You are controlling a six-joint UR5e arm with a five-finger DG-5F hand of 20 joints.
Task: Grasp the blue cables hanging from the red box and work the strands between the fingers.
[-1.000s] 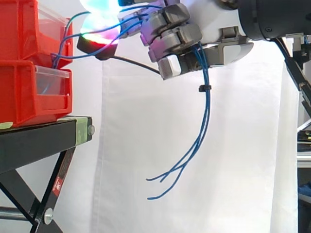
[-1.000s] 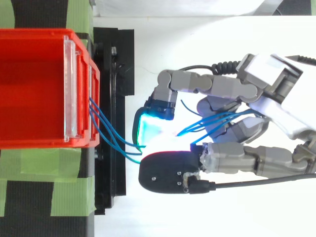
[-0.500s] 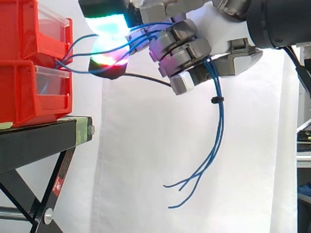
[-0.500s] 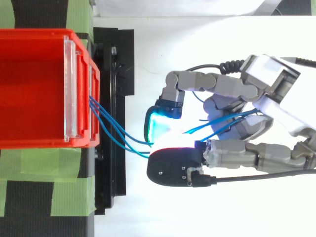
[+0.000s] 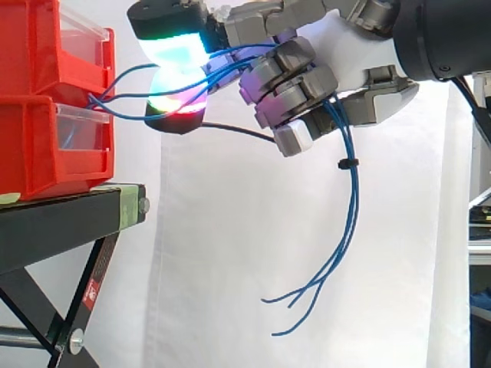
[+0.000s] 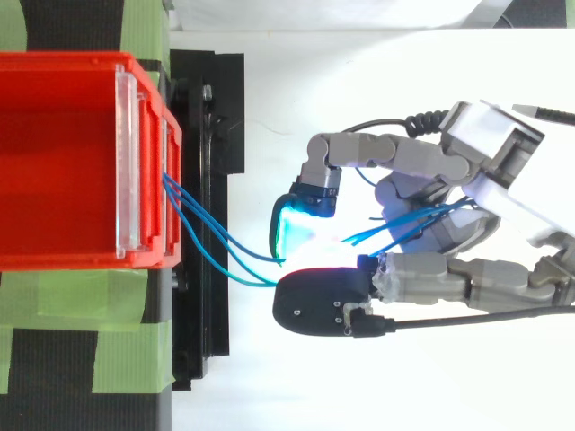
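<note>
— What are the fingers doing?

— They are curled and clamped on the blue cables. The strands are threaded between them and run across the inner side of the hand.

— And around them, biggest thing first?

— A white curtain hangs behind the fingers. Below and out past the fingertips stands the black desk, with green tape across its top. On it sits the red box, bins stacked one on another, facing the fingertips with open air between.

— Where do the cables run?

— They come out of the front of the red box and cross that gap unsupported. They pass between two glowing pads, the upper cyan-green and the lower edged in red. From there they go through the curled fingers and drop below them. Just under the fingers a small black tie binds the strands together. Lower down the loose ends splay apart and hang free in front of the curtain.
</note>
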